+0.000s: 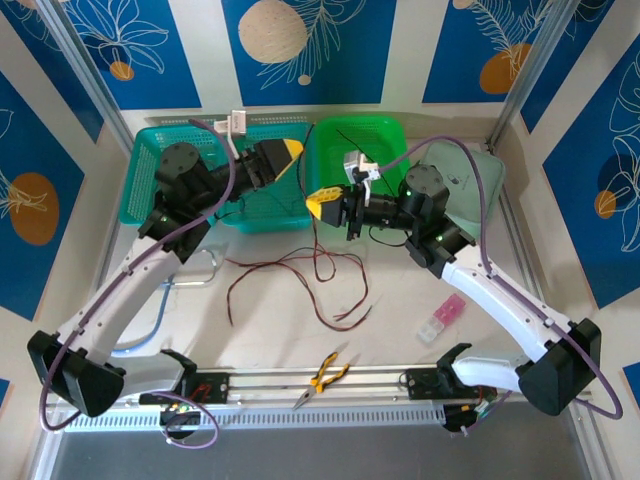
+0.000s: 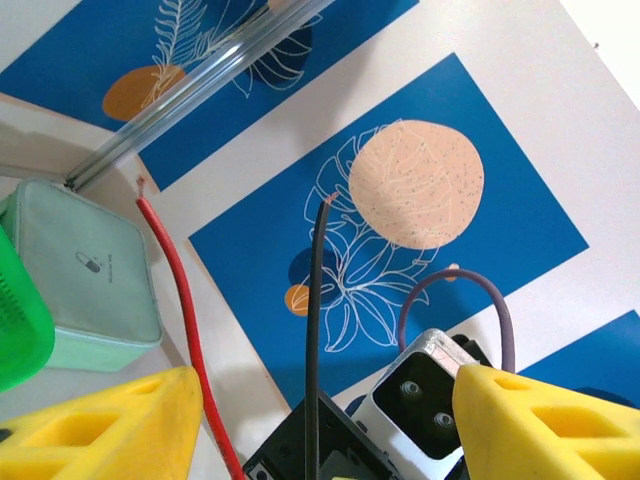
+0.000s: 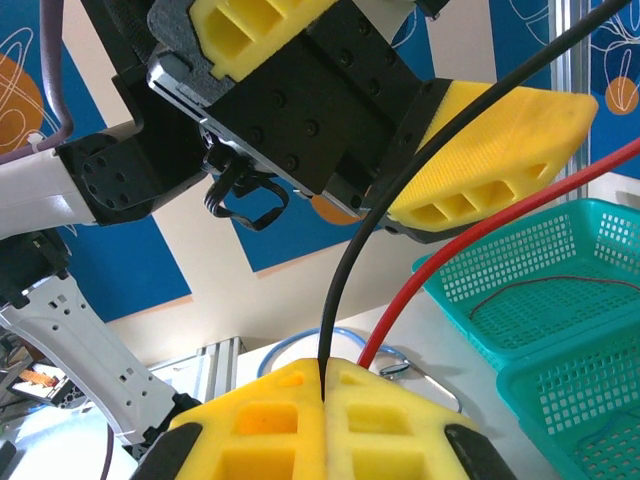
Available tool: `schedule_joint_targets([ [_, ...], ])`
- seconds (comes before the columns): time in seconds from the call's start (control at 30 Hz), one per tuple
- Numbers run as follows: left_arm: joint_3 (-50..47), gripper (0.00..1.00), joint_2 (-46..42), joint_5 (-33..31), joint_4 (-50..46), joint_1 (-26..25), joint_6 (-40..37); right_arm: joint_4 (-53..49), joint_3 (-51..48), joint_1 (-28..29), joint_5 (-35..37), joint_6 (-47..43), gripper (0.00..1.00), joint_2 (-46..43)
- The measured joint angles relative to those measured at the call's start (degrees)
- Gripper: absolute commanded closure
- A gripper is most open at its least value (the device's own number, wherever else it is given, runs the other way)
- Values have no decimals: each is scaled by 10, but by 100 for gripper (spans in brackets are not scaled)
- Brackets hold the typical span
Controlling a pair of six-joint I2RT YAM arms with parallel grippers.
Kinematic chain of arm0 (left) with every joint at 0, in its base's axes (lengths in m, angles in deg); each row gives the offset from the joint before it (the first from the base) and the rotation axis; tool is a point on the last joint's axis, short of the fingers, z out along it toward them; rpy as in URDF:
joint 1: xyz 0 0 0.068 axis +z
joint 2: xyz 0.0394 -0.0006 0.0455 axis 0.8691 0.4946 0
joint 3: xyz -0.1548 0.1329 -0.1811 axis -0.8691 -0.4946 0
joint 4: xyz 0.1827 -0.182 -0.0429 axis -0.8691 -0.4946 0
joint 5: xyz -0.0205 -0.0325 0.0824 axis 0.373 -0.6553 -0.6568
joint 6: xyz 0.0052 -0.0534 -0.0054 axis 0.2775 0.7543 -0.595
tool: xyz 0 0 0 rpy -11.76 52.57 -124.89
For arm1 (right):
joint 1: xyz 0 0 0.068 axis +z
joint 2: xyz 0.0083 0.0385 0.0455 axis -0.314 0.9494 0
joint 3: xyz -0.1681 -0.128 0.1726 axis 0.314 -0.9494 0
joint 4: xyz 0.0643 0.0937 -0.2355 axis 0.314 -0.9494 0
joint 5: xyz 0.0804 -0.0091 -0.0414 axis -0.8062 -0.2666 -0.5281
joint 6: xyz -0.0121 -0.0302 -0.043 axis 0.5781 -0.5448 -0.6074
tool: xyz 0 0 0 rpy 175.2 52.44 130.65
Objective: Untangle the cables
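We record the cables (image 2: pixel 183 300) as sheathed in smooth plastic with a slight sheen. The yellow fingers (image 3: pixel 270 430) are matt plastic, finely ribbed, with hollow cells. The teal basket (image 1: pixel 135 188) and the green basket (image 1: pixel 388 140) are glossy plastic mesh. The tabletop (image 1: pixel 400 300) is pale and matt. The pliers (image 1: pixel 322 380) show bare metal at the nose and yellow-and-black plastic grips. The mint-green case (image 2: pixel 85 275) is soft-sided with seamed edges. The corner rail (image 2: pixel 200 95) is brushed metal.
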State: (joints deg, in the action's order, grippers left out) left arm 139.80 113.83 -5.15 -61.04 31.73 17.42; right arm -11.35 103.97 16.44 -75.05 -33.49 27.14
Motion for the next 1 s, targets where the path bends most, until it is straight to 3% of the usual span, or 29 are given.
schedule_joint_targets([
  [0.57, -2, 34, 47, -4, 69, 4, 73, -1, 1, 7, -11, 0, 100, -14],
  [0.77, -12, 43, 47, 2, 79, 4, 83, -2, 15, 15, -12, 0, 100, -14],
  [0.93, -29, 43, 47, 3, 89, 4, 88, -2, 25, 17, -13, 0, 100, -9],
  [1.0, -34, 37, 47, 3, 91, 4, 89, -2, 28, 17, -13, 0, 100, -7],
])
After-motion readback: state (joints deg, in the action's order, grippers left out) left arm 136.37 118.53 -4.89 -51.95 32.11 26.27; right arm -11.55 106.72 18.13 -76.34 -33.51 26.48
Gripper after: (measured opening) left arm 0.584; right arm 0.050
